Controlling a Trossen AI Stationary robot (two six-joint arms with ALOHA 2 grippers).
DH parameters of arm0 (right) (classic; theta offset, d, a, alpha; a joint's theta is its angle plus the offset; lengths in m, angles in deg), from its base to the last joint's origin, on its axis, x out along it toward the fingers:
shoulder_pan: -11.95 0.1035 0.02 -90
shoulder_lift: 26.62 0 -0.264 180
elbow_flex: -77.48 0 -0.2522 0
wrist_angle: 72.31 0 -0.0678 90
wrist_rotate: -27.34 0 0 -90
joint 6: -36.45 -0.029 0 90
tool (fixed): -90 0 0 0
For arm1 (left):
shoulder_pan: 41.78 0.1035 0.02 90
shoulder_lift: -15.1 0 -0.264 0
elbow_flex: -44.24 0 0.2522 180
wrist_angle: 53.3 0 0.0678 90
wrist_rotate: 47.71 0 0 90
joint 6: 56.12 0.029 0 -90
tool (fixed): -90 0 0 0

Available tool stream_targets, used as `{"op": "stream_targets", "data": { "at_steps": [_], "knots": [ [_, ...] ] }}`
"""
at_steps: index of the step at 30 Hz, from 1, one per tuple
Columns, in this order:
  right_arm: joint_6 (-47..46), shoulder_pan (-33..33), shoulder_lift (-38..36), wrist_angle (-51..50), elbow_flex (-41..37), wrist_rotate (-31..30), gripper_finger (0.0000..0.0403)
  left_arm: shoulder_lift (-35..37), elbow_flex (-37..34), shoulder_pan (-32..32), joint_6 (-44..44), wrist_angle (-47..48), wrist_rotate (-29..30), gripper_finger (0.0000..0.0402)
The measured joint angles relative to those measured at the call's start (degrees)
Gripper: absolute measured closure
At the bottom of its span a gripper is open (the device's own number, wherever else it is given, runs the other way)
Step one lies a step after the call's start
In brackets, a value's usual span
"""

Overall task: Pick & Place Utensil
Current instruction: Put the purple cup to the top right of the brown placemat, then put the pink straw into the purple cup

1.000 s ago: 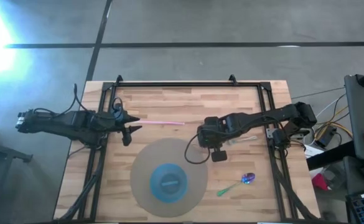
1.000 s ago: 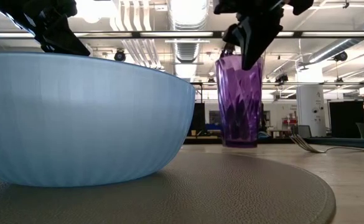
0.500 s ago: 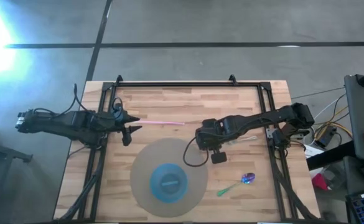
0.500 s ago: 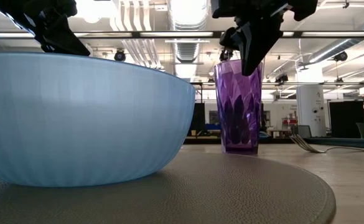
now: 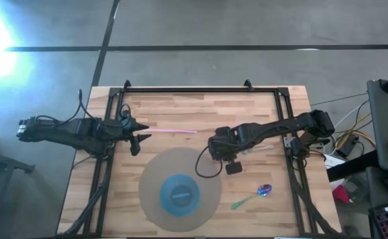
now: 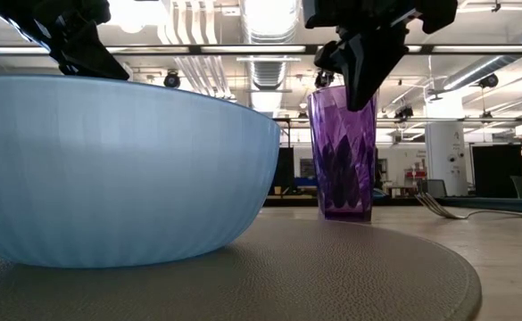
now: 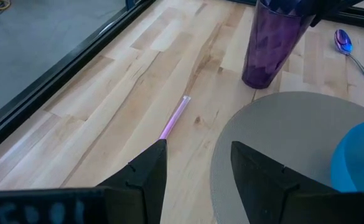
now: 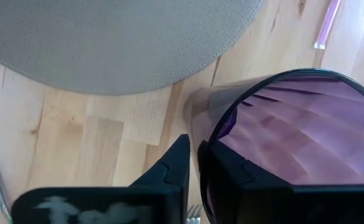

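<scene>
Right gripper [image 8: 194,163], fingers just opening around the faceted purple plastic tumbler [image 6: 343,152] rim, has just lowered it onto the wooden table [image 5: 180,109]; utensils remain unplaced, left gripper [image 7: 194,165] open.

overhead, table-level, two wrist cameras

A purple faceted cup [image 6: 342,152] stands upright on the wood just off the grey mat's edge, its rim between the right gripper's [image 8: 194,163] slightly parted jaws: one finger inside the wall, one outside. A pink straw [image 5: 174,131] lies flat straight ahead of the left gripper's [image 7: 194,168] parted jaws, untouched. A fork [image 6: 441,207] lies beyond the cup. The iridescent, green-handled spoon [image 5: 255,195] lies well clear of both jaws.
</scene>
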State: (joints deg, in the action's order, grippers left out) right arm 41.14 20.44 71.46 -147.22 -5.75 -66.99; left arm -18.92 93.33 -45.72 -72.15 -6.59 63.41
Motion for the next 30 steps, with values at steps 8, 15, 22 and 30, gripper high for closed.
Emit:
{"op": "stream_targets", "data": {
  "at_steps": [8,15,22,30],
  "knots": [
    [-0.1,0.0,-0.1,0.0,0.0,0.0,0.0309,0.0,0.0,0.0,1.7,0.0,0.0,0.0232],
    [-0.2,0.0,-0.1,0.1,0.0,-0.1,0.0264,-0.5,0.0,0.0,2.9,0.0,0.0,0.0232],
    [-0.2,0.0,-0.2,-1.4,3.3,-0.1,0.0239,-2.3,0.0,0.0,6.3,0.0,0.0,0.0232],
    [-0.2,0.0,-0.2,-5.2,8.8,-0.1,0.0224,-4.6,0.0,0.1,8.7,-2.6,1.0,0.0231]
  ]
}}
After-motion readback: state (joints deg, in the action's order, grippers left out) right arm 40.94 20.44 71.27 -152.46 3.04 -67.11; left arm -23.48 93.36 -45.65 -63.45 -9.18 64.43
